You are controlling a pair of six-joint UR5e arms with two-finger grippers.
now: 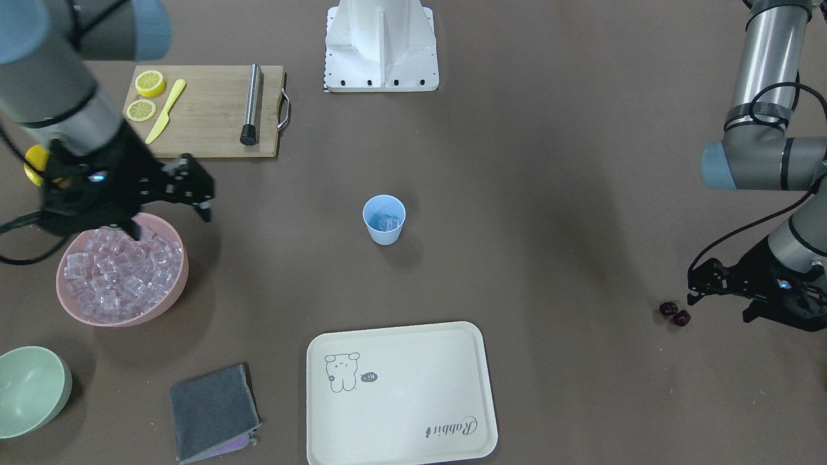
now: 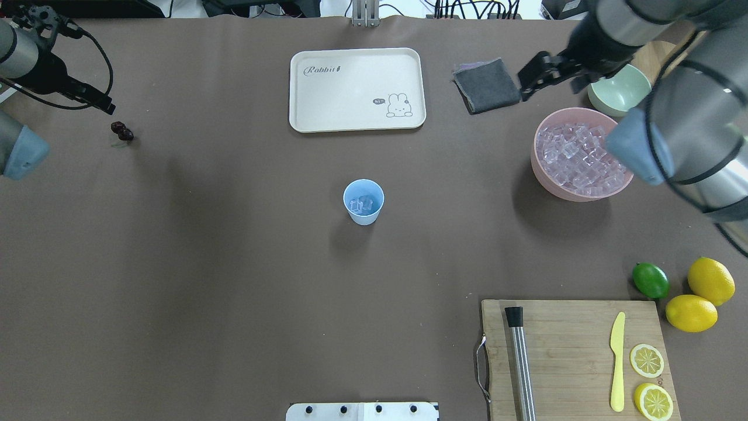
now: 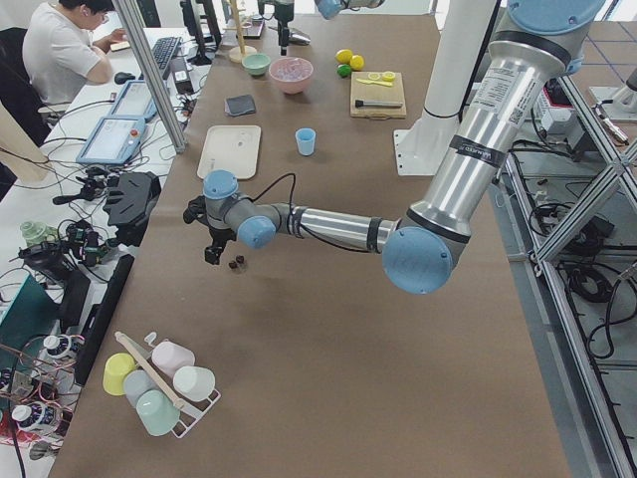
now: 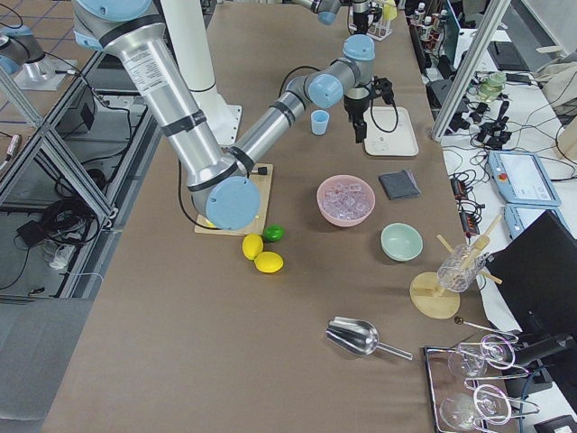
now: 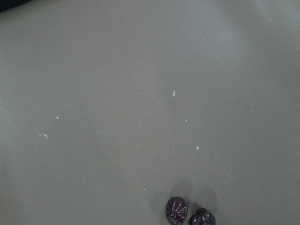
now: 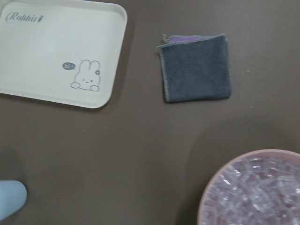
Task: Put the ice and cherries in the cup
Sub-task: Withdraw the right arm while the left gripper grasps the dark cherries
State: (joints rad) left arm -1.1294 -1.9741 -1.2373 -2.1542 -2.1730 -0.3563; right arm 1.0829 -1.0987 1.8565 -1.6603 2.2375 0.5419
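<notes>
The light blue cup (image 1: 384,227) stands at the table's middle with a few ice cubes (image 2: 362,204) inside it. Many more ice cubes (image 1: 119,271) fill the pink bowl (image 2: 540,169). My right gripper (image 1: 200,194) hovers above the bowl's edge on the cup's side; its fingers look open and empty. The two dark cherries (image 1: 675,313) lie on the table at the far left side and show at the bottom of the left wrist view (image 5: 190,213). My left gripper (image 1: 692,290) hangs just beside them, apparently open, not touching them.
A cream tray (image 1: 400,394) lies across from the cup, with a grey cloth (image 1: 213,410) and a pale green bowl (image 1: 29,387) near the pink bowl. A cutting board (image 1: 207,110) holds lemon slices, a yellow knife and a metal muddler. A lime (image 2: 650,280) and two lemons lie beside it.
</notes>
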